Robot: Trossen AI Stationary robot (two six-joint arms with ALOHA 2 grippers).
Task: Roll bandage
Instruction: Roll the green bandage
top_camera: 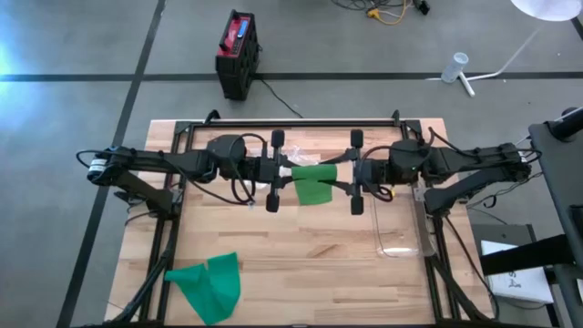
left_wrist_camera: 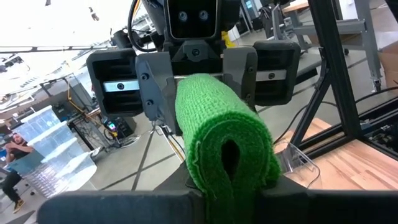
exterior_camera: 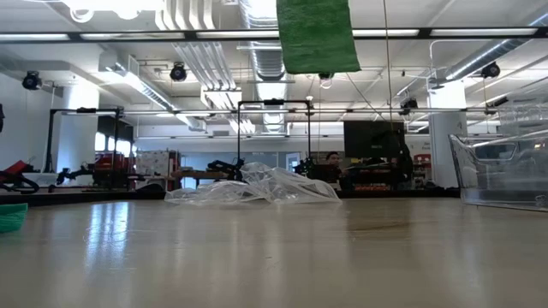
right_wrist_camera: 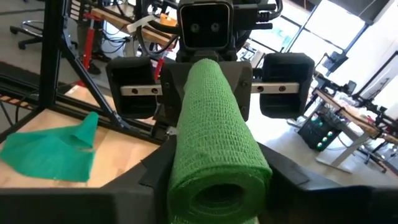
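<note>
A: So what's gripped? The rolled bright green woven bandage (left_wrist_camera: 221, 143) is pinched at one end by the left gripper (top_camera: 273, 171), fingers narrowed tight on it.

B: Yep, and the other end is clasped by the right gripper (top_camera: 356, 172), fingers partly closed around the roll. It's held up in the air, nearer the bench's (top_camera: 301, 264) far edge.

A: A loose flap (exterior_camera: 317, 34) is left hanging. A second green crumpled cloth (top_camera: 208, 285) is seen at the near left corner, a clear plastic bin (top_camera: 399, 223) by the right edge.

A robotics lab: exposed ceiling ducts (exterior_camera: 205, 51), workbenches (exterior_camera: 197, 175) with equipment, a metal frame (top_camera: 291, 121) around a wooden table (top_camera: 301, 264).
</note>
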